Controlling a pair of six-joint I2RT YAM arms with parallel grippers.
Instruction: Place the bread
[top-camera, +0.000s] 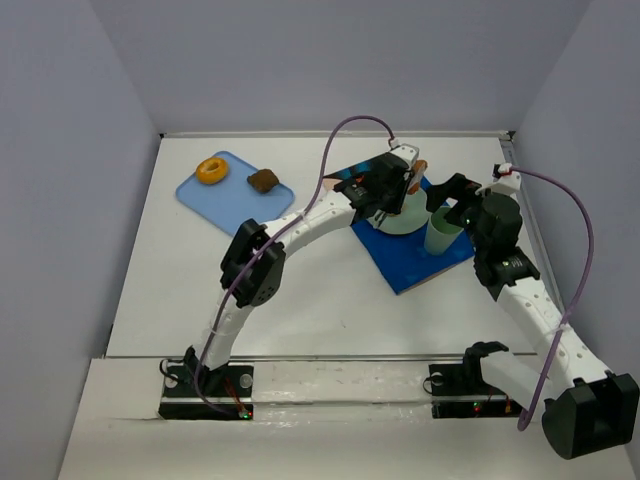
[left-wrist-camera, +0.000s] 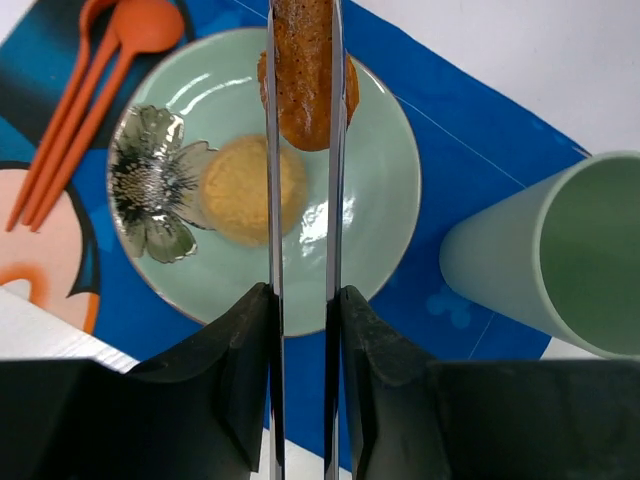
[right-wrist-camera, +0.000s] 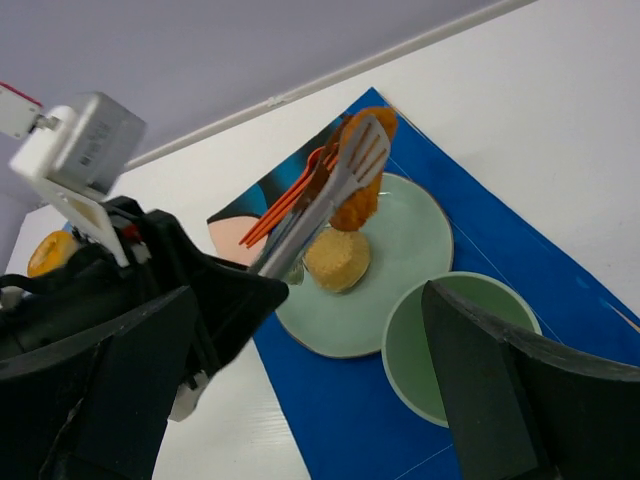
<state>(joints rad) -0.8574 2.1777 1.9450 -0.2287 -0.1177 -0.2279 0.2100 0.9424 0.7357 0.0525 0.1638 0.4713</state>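
My left gripper (left-wrist-camera: 303, 300) is shut on metal tongs (left-wrist-camera: 272, 200). The tongs pinch a long orange-brown piece of bread (left-wrist-camera: 305, 70) at their tips, held above the far rim of a pale green plate (left-wrist-camera: 385, 200). A round yellow bun (left-wrist-camera: 240, 190) lies on the plate. From the right wrist the bread (right-wrist-camera: 358, 205) hangs in the tongs (right-wrist-camera: 330, 190) over the plate (right-wrist-camera: 410, 250). My right gripper (right-wrist-camera: 310, 300) is open and empty, just above a green cup (right-wrist-camera: 450, 340). In the top view the left gripper (top-camera: 395, 190) is over the plate and the right gripper (top-camera: 452, 200) is beside it.
The plate and cup (top-camera: 440, 235) stand on a blue placemat (top-camera: 415, 255) with an orange spoon and fork (left-wrist-camera: 90, 70) at its far left. A light blue tray (top-camera: 235, 200) at the back left holds a donut (top-camera: 211, 170) and a brown piece (top-camera: 263, 180).
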